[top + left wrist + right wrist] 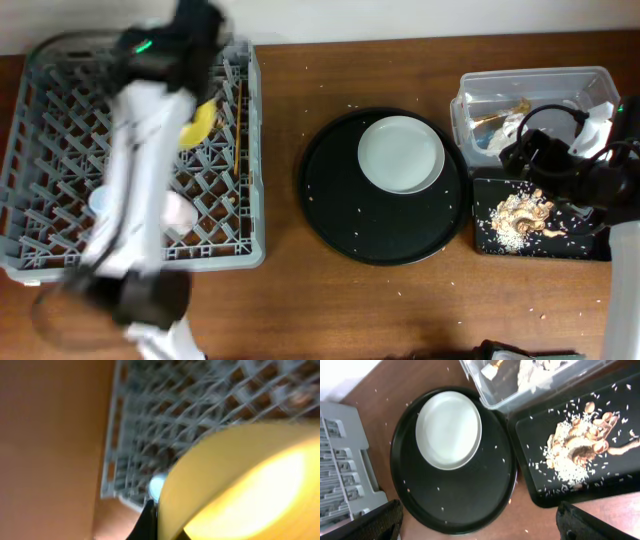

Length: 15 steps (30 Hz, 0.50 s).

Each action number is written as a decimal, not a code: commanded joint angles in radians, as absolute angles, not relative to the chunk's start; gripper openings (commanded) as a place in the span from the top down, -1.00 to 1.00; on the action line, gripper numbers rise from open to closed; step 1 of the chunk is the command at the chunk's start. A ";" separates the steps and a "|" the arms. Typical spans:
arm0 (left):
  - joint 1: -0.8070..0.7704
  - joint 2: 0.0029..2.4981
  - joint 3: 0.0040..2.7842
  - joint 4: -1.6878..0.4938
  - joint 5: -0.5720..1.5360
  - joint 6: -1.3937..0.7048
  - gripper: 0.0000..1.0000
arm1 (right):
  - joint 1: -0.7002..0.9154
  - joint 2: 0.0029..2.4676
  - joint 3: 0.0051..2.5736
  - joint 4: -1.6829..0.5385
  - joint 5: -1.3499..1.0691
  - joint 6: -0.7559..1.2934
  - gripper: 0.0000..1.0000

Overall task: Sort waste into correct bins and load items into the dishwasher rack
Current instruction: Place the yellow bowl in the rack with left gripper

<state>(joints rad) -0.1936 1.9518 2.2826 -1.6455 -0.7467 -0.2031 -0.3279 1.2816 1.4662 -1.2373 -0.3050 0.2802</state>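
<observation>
Overhead: left gripper [202, 92] motion-smeared over the large square grey plastic rack [60, 150], yellow bowl [200, 122] tilted at its tip. Left wrist cam is blur, bowl against one black finger [147, 521], other finger hidden, so can't tell if it's clamped. Right wrist cam shows the right gripper [482, 522], fingers spread wide above the round black tray [470, 495] holding the pale grey-white round plate [449, 430]; clear plastic tub [530, 390] cut off at top.
</observation>
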 commanded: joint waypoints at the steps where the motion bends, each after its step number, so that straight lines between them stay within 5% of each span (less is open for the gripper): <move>1: 0.020 1.714 1.885 -1.354 -0.833 -0.266 1.00 | -0.334 1.281 1.472 -1.238 -0.303 0.278 -0.97; 4: 0.075 1.763 1.604 -0.916 -1.178 -0.204 1.00 | -0.334 1.303 1.472 -1.239 -0.304 0.278 -0.97; 6: 0.074 1.808 1.547 -0.796 -1.170 -0.162 1.00 | -0.334 1.305 1.472 -1.239 -0.304 0.278 -0.97; 15: -0.007 2.032 1.541 -0.721 -1.305 -0.162 1.00 | -0.334 1.305 1.472 -1.239 -0.304 0.278 -0.97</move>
<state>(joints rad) 0.0185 1.9972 1.5414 -0.7162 -1.2190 -0.1722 -0.3279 1.3022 1.4662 -1.2381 -0.3050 0.2802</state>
